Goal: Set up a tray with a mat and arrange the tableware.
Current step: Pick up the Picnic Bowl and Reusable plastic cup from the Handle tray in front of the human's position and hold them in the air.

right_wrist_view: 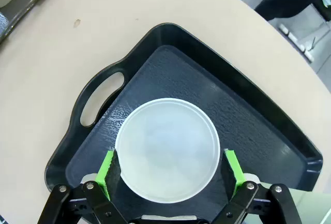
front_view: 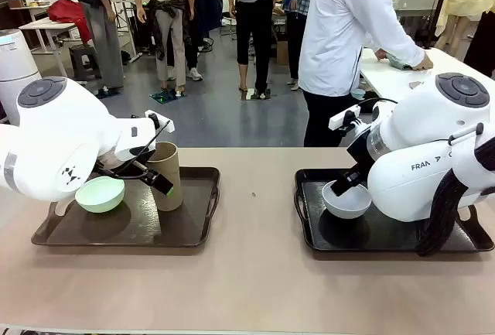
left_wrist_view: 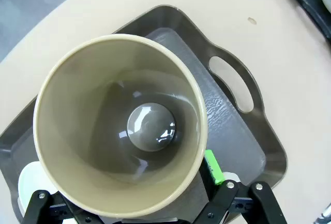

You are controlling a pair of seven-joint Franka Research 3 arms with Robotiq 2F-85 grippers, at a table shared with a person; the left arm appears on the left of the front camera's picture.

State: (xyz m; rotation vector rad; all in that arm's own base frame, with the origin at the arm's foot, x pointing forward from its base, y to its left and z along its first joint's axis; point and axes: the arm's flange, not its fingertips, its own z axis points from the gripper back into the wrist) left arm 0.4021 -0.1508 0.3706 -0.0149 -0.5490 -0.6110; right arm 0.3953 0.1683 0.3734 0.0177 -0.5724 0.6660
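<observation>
On the brown tray (front_view: 193, 234) stand a mint green bowl (front_view: 100, 193) and a tan-brown cup (front_view: 164, 176). My left gripper (front_view: 158, 179) is open, with its fingers on either side of the cup. The left wrist view looks down into the cup (left_wrist_view: 150, 125), and one green pad (left_wrist_view: 212, 167) sits just beside its rim. A whitish grey bowl (front_view: 346, 202) rests on the dark floor of the black tray (front_view: 309, 234). My right gripper (right_wrist_view: 169, 164) is open and straddles this bowl (right_wrist_view: 166, 149), a pad close to each side.
Bare tan table lies between the two trays and in front of them. A person in a white coat (front_view: 340, 41) stands at the far side, turned toward another white table (front_view: 402, 80). Each tray has cut-out handles (right_wrist_view: 101, 97) at its ends.
</observation>
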